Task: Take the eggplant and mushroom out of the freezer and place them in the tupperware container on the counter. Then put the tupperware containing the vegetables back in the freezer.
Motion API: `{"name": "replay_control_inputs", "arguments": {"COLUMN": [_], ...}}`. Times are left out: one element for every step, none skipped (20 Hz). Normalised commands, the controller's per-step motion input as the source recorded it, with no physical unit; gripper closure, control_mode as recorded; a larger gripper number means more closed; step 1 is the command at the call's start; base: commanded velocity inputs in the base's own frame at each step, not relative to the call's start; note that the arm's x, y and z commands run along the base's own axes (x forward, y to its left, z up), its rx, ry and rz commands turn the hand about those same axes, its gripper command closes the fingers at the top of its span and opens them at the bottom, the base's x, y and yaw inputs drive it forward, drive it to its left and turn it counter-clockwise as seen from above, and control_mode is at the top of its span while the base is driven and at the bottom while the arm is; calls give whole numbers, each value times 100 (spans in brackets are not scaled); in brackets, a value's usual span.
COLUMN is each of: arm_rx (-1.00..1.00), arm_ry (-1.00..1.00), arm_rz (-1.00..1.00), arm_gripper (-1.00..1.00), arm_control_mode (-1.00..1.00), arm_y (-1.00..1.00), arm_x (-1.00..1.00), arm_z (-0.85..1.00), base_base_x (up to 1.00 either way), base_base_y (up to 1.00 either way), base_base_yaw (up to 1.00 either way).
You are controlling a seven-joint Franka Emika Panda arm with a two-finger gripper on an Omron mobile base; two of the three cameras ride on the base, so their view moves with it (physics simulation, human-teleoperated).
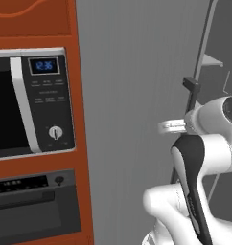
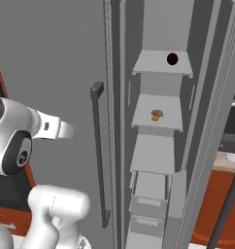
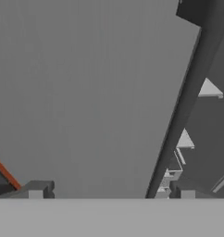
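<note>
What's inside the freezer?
Inside the freezer are light grey shelves. The eggplant sits on the top one, the mushroom on the next. The drawers lower down hide whatever they hold.

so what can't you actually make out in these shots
- Small dark purple-black eggplant on an upper freezer shelf: too small in the right base view to make out its shape.
- Long dark grey bar handle: the arm hides its lower part in the left base view.

Black microwave (image 1: 27,103) in orange casing above a dark oven (image 1: 34,208).
</note>
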Motion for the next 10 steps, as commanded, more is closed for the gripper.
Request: {"name": "replay_control_inputs", "arguments": {"arm_rx": [0,0,0,0,0,0,0,0,0,0], "arm_ry": [0,0,0,0,0,0,0,0,0,0], "arm_rz": [0,0,0,0,0,0,0,0,0,0], "arm_gripper": [-100,-100,-100,-100,-100,-100,-100,-100,-100,-100], "arm_control_mode": [100,100,100,100,100,100,100,100,100,100], "arm_y": [0,0,0,0,0,0,0,0,0,0], "arm_x": [0,0,0,0,0,0,0,0,0,0], "arm_z": [0,0,0,0,0,0,0,0,0,0], "base_base_x": [0,0,0,0,1,11,24,30,36,42], "base_base_y": [-57,-73,-81,-87,-90,-80,-60,-45,-42,-41], "base_base_yaw": [-4,-2,-2,-2,-1,0,0,0,0,0]}}
